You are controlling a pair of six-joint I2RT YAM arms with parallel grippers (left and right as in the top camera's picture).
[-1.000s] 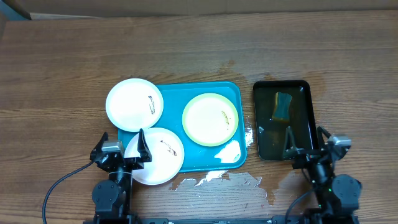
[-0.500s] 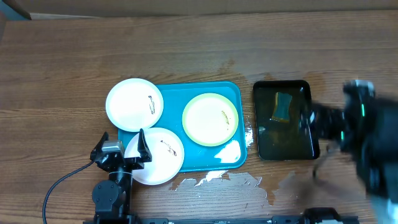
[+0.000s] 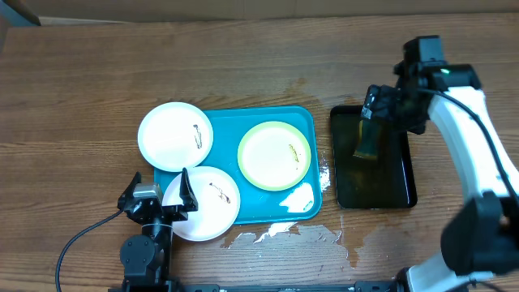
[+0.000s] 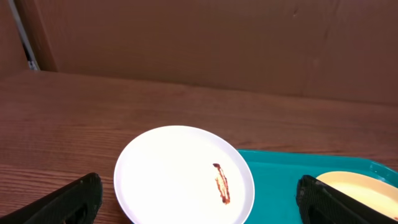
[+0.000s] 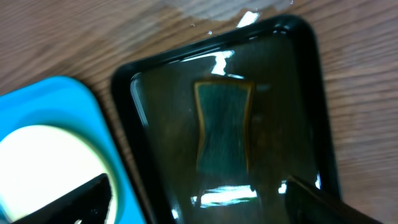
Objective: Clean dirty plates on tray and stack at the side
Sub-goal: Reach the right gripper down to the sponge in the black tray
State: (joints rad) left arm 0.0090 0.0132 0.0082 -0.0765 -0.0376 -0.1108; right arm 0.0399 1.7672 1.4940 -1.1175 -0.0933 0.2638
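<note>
Wooden table [image 3: 81, 73]: right arm [image 3: 464, 122] stretched forward, right claw [image 5: 196, 183] spread, empty, above sponge [image 5: 222, 124]; left claw [image 4: 199, 193] also spread.

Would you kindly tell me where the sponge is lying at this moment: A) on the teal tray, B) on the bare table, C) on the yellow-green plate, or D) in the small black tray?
D: the sponge lies flat inside the black tray, in the shallow liquid there.
</note>
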